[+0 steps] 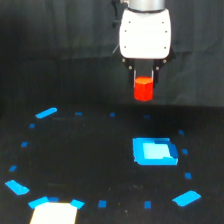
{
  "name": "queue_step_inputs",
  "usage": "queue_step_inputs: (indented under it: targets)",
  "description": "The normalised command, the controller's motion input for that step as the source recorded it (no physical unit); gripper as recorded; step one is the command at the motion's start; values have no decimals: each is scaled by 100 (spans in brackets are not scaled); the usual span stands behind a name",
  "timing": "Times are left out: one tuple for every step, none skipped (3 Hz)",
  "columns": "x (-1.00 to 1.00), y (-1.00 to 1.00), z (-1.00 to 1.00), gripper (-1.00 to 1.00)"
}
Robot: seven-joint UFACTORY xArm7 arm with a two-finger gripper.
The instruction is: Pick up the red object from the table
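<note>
The pincer [144,80], clamped on the red object [143,88], hangs at twelve o'clock above the table [90,160]; grip should stay firm, lift vertical.

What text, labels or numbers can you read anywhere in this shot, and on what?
None. The white pincer housing, the red block it holds, the blue tape square and the tape marks on the black table show no legible writing; the picture is blurry.
</note>
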Motion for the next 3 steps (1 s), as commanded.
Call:
queue_step_inputs:
  targets:
    - [27,11,11,-100]
    - [-47,-4,-13,-100]
    - [-32,-3,47,-100]
